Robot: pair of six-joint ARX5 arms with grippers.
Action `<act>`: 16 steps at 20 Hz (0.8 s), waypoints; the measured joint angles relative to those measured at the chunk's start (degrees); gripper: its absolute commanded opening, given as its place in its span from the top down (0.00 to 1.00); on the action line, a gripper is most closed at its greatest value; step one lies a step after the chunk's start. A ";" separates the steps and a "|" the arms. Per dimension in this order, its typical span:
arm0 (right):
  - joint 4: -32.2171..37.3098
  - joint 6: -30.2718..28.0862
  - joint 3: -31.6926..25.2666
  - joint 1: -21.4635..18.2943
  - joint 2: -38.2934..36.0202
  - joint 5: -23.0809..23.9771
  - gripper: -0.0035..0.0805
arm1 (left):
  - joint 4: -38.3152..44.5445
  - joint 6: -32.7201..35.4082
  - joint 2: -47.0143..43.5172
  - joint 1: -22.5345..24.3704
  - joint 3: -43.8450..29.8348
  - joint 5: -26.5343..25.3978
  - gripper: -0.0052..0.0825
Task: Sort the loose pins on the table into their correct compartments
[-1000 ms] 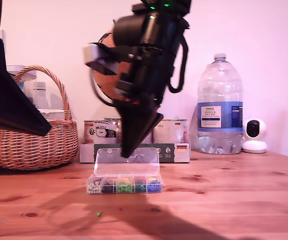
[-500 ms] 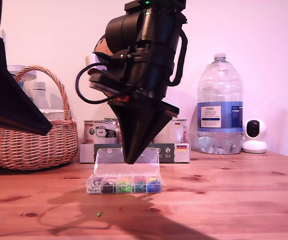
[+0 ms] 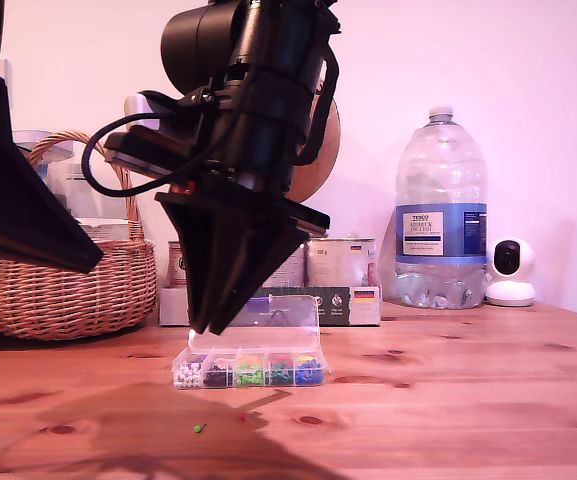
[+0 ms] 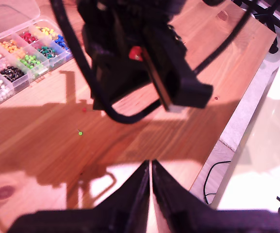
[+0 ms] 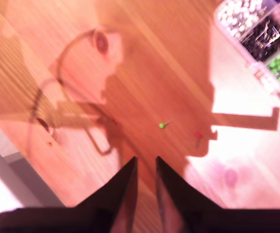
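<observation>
Green pin (image 3: pixel 198 428) and red pin (image 3: pixel 241 417) loose on the counter (image 3: pixel 448 400) below my second gripper (image 3: pixel 200 325), organiser box (image 3: pixel 251 368) behind, first wrist view, my first gripper (image 4: pixel 151 167) jaws pressed together, pins beyond them, second wrist view, jaws slightly parted, empty, green pin (image 5: pixel 161 125) just ahead.

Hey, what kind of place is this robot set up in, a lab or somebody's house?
Most likely a home, not a lab. The work surface is a knotty pine table, with a wicker basket and a big supermarket water bottle against a plain wall, and a small indoor camera beside the bottle.
</observation>
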 measured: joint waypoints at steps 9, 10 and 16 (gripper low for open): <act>0.72 1.66 0.00 -0.39 4.61 2.01 0.78 | -0.09 -0.24 0.00 0.00 0.00 0.00 0.97; 0.76 1.68 0.00 -0.39 4.61 2.67 0.78 | -0.09 -0.26 0.00 0.00 0.00 0.00 0.97; 2.16 1.88 0.00 -0.39 4.79 3.78 0.78 | -0.07 -0.26 0.00 0.00 0.00 0.00 0.97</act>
